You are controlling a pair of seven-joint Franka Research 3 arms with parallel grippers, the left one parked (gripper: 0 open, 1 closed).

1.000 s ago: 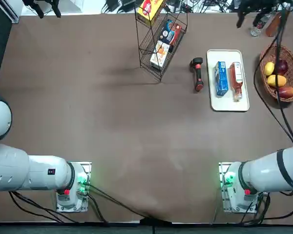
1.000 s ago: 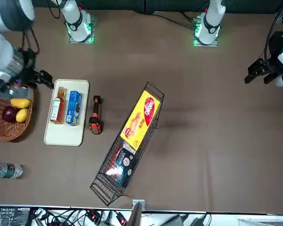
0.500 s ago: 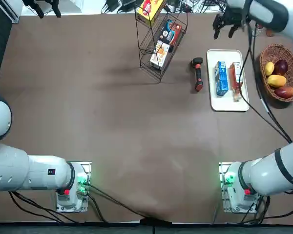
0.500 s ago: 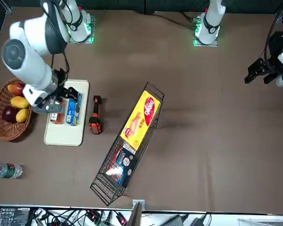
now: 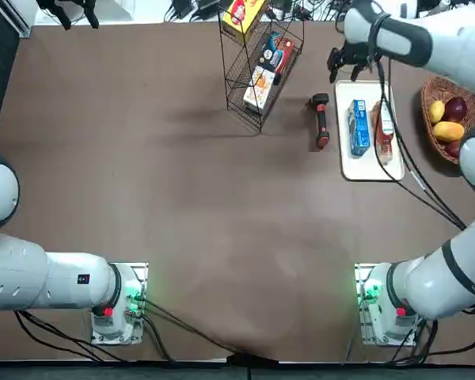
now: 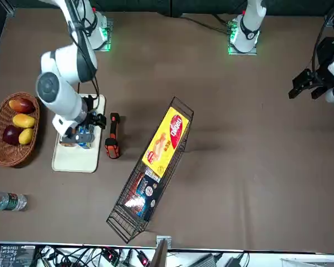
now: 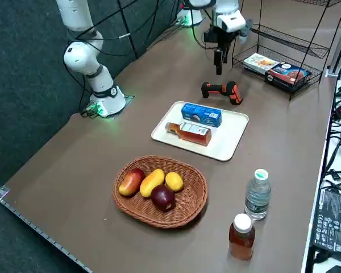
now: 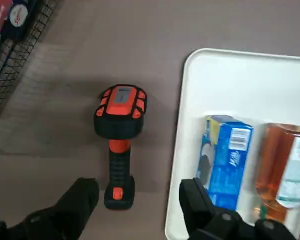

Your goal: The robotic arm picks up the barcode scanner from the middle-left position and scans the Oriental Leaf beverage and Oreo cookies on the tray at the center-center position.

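Observation:
The black-and-orange barcode scanner (image 5: 321,121) (image 8: 119,135) lies flat on the brown table, just left of the white tray (image 5: 370,168) (image 7: 228,142). The blue Oreo cookies packet (image 5: 359,127) (image 8: 224,160) and the Oriental Leaf beverage bottle (image 5: 382,131) (image 7: 188,132) lie side by side on the tray. My right gripper (image 5: 342,62) (image 8: 137,200) hangs open and empty above the table, over the gap between the scanner and the tray's far corner. In the wrist view the scanner's handle end sits between my fingers, nearer one of them.
A tilted wire rack (image 5: 261,67) with snack boxes stands left of the scanner. A wicker basket (image 5: 455,119) of fruit sits right of the tray. Two bottles (image 7: 257,194) stand at the far right edge. My arm's black cable (image 5: 404,150) trails over the tray.
My right arm has swung left from above the fruit basket to above the tray's far-left corner beside the scanner. Scanner, tray, packet and bottle have not moved.

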